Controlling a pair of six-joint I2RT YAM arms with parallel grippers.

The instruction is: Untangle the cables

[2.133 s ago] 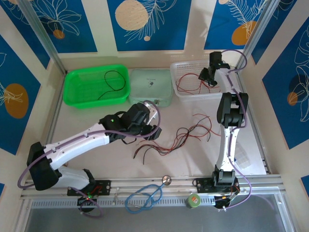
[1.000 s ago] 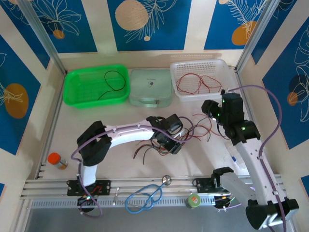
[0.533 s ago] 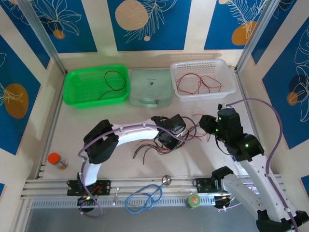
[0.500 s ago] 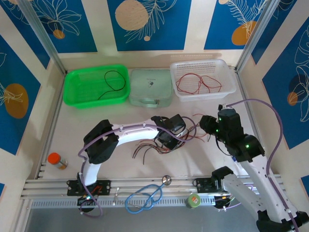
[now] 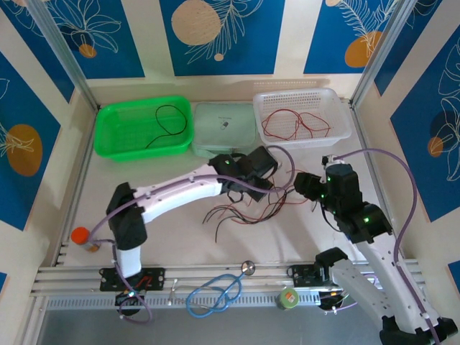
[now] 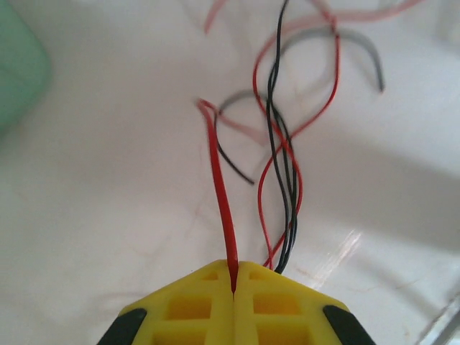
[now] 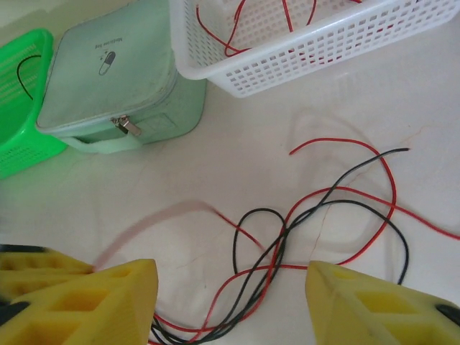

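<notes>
My left gripper [image 6: 233, 279] is clamped on one red wire [image 6: 221, 195]; my right gripper [image 7: 230, 291] stands open. The cables [image 5: 248, 208] lie tangled just before the mint case [image 5: 224, 129]. Left of the case is one green basket [image 5: 122, 133] with one black wire [image 5: 171, 107]. Right of it is one white basket [image 5: 339, 115] with red wires [image 5: 295, 126].

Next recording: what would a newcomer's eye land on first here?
The left hand, shut on a single red wire that leads from the loose red and black cables at mid-table. The right hand hangs open just above that tangle; at the back, a white basket holds red wires and a green basket a black one.
</notes>
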